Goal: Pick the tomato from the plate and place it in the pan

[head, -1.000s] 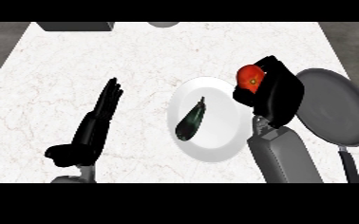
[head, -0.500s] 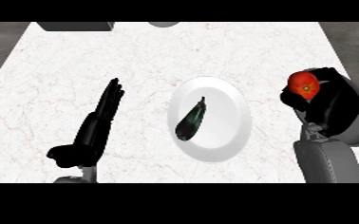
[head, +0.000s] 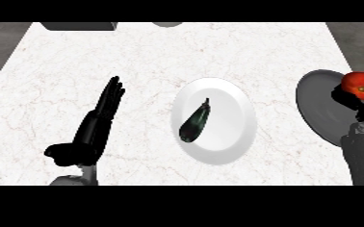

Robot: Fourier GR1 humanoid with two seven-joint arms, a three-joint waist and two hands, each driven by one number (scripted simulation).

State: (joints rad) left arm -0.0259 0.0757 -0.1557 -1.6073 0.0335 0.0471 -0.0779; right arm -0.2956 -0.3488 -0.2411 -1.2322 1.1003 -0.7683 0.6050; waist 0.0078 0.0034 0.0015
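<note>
Tomato has shifted further right since 0.5 s ago, now at frame's right edge over the pan. R hand sits just below it, mostly cut off; can't tell its grip. L hand open, lower left on surface. Eggplant on plate, centre.

No legible text or labels anywhere.

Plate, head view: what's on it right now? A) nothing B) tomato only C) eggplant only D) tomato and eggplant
C: only the dark eggplant lies on the white plate; the tomato is at the view's right edge, over the grey pan, with the right hand dark beneath it.
</note>
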